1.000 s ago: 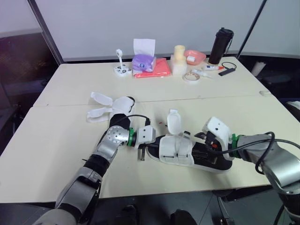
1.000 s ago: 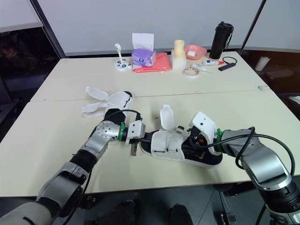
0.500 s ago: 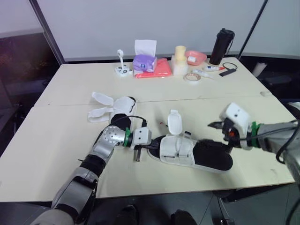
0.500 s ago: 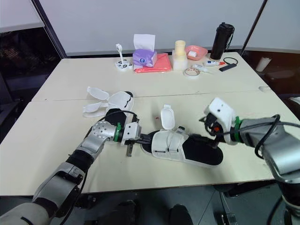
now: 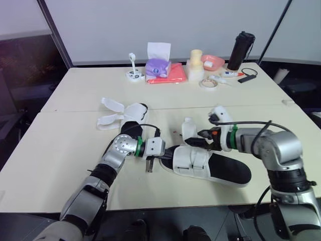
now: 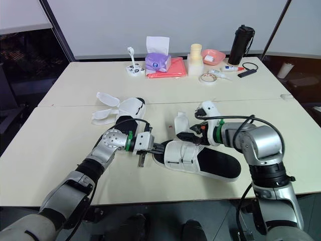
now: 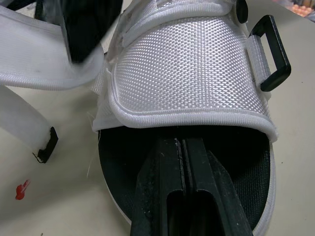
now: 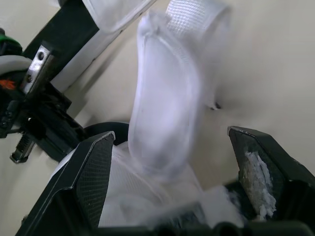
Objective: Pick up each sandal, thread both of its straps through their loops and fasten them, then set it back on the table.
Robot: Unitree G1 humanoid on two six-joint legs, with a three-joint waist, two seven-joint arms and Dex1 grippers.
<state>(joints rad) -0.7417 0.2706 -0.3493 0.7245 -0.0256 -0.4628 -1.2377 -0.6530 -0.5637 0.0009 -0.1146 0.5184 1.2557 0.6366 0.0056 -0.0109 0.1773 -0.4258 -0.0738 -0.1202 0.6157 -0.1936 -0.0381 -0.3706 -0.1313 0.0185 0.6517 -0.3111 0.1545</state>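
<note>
Left wrist view: the left pincer (image 7: 181, 143) has its fingers pressed together, tips tucked in at the toe of the sandal (image 7: 189, 69), on the black insole. That sandal lies flat on the surface (image 5: 60, 160). The right pincer (image 5: 196, 138) gapes wide, a finger either side of the upright white strap (image 5: 188, 128). The second sandal (image 5: 125, 114) lies back left, straps loose.

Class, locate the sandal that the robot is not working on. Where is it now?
In the left eye view, the spare sandal lies on the robot's left, by the seam between the tables, behind and left of the other sandal.
</note>
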